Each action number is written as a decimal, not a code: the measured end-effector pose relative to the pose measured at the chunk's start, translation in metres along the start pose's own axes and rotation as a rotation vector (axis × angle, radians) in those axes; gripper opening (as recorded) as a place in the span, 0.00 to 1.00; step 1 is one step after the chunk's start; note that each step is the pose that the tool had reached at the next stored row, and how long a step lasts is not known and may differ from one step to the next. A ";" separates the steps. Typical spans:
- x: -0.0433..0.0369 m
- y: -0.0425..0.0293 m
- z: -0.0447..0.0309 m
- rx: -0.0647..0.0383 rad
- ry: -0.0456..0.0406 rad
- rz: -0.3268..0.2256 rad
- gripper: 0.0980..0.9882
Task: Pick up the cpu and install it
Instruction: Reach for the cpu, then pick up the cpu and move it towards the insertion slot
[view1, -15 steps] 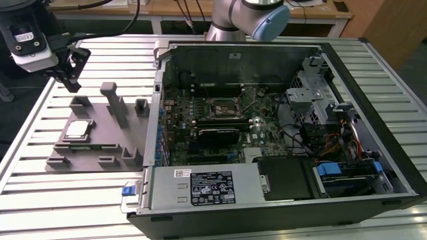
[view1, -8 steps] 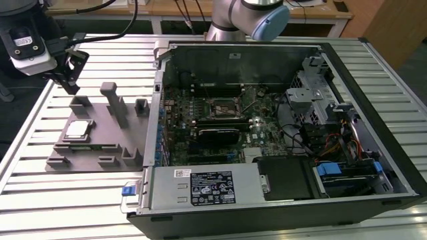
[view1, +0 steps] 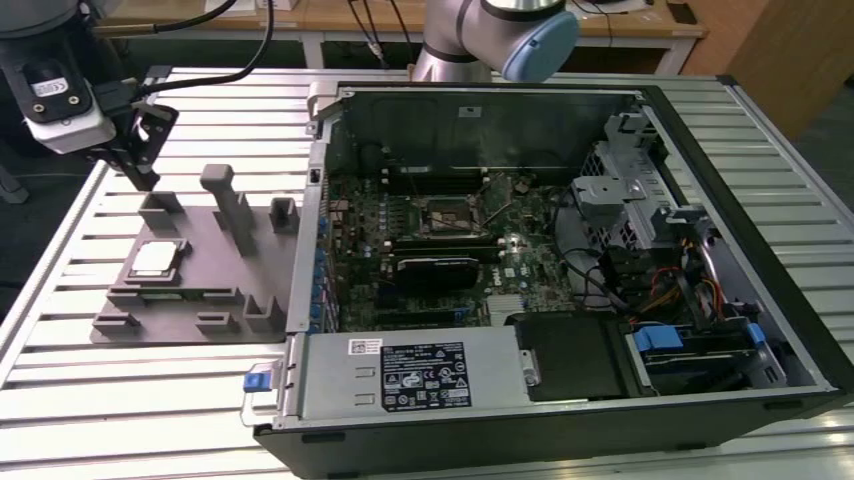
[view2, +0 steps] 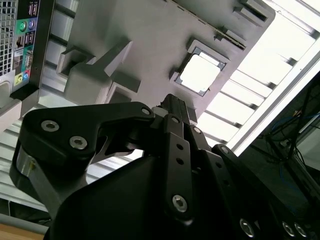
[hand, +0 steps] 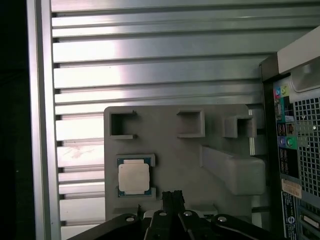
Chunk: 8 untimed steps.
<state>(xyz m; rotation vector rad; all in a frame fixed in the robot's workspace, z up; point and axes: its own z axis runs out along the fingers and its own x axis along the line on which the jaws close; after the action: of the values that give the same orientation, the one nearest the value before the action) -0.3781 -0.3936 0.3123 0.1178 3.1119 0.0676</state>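
Observation:
The cpu (view1: 156, 258), a small square chip with a shiny metal top, lies flat in a recess of the grey fixture tray (view1: 214, 270) at the exterior view's left. Both wrist views look down on the cpu (view2: 201, 74) (hand: 133, 177) in its recess. My gripper (view1: 142, 172) hangs above the tray's far end, off to one side of the chip and well clear of it. Its black fingers (hand: 173, 199) are pressed together with nothing between them. The motherboard socket (view1: 447, 212) sits inside the open computer case (view1: 694, 130).
The grey tray carries upright posts (view1: 224, 200) and small blocks near my gripper. The case's rear panel with coloured ports (hand: 285, 135) stands right beside the tray. Both rest on a slatted metal table (view1: 134, 400). The arm's base (view1: 461, 50) stands behind the case.

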 end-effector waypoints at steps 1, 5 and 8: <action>0.0000 0.0000 0.0000 0.000 0.0000 0.000 0.01; 0.0003 0.0000 0.0001 0.000 -0.0001 0.000 0.01; 0.0003 0.0000 0.0001 0.000 0.0000 0.000 0.01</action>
<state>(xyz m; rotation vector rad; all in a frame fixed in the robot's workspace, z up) -0.3785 -0.3935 0.3122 0.1179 3.1118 0.0677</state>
